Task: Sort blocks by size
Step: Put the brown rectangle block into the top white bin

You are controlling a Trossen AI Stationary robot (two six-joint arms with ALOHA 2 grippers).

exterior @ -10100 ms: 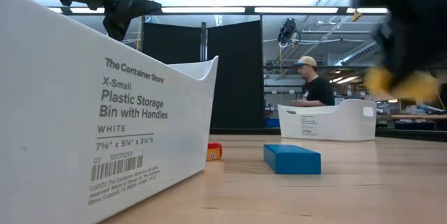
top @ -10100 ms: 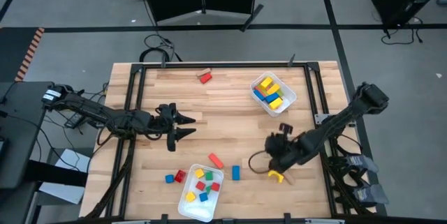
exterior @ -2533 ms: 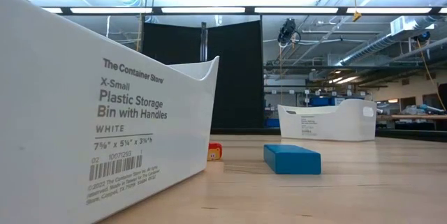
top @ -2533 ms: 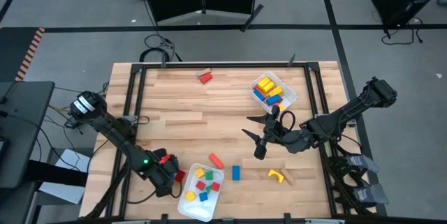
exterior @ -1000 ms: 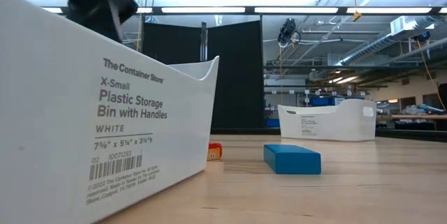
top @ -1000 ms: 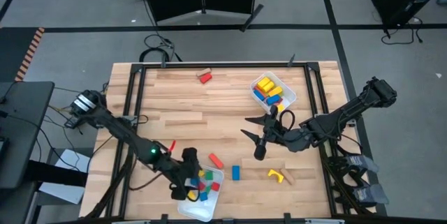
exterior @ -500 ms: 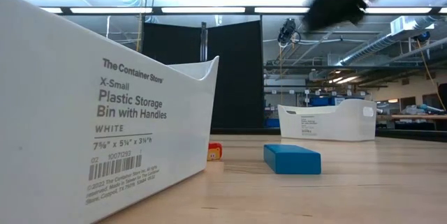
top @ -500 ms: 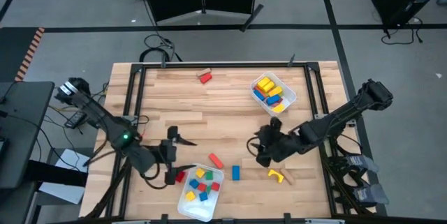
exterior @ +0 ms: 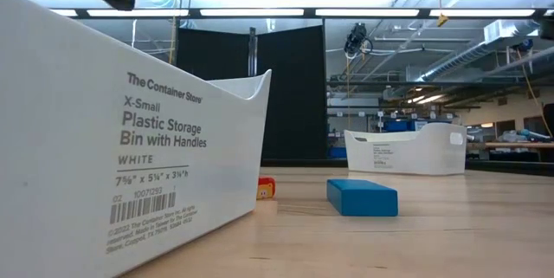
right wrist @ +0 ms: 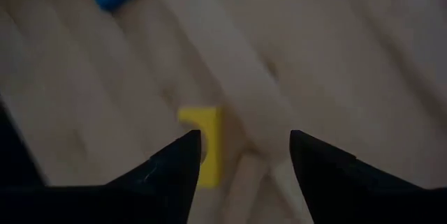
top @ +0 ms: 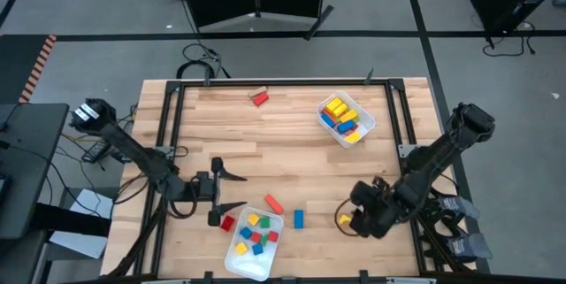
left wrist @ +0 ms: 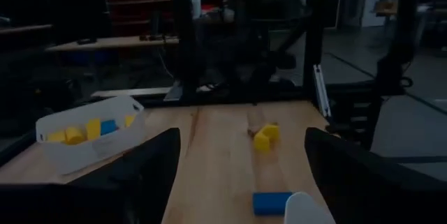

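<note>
Loose blocks lie flat on the wooden table: a yellow block [top: 343, 222], a blue bar [top: 298, 219], a red bar [top: 273, 203], a red cube [top: 227, 223] and a red block [top: 259, 98] at the far edge. My right gripper [top: 354, 217] is open and points down over the yellow block [right wrist: 202, 147], its fingers apart above it. My left gripper [top: 240, 190] is open and empty, left of the red bar, pointing toward the table's right. Its wrist view shows the yellow block [left wrist: 265, 135] and the blue bar [left wrist: 272, 202] ahead.
A white tray [top: 237, 250] at the near edge holds several small cubes. A second white tray [top: 364, 125] at the far right holds yellow and blue blocks. The near tray's wall [exterior: 130, 139] fills the low view's left. Dark rails frame the table.
My left gripper has drawn back from above the near tray toward the table's left and far side and now stands open beside it. My right gripper has gone from mid-table toward the near right corner, tipped downward and come over the yellow block.
</note>
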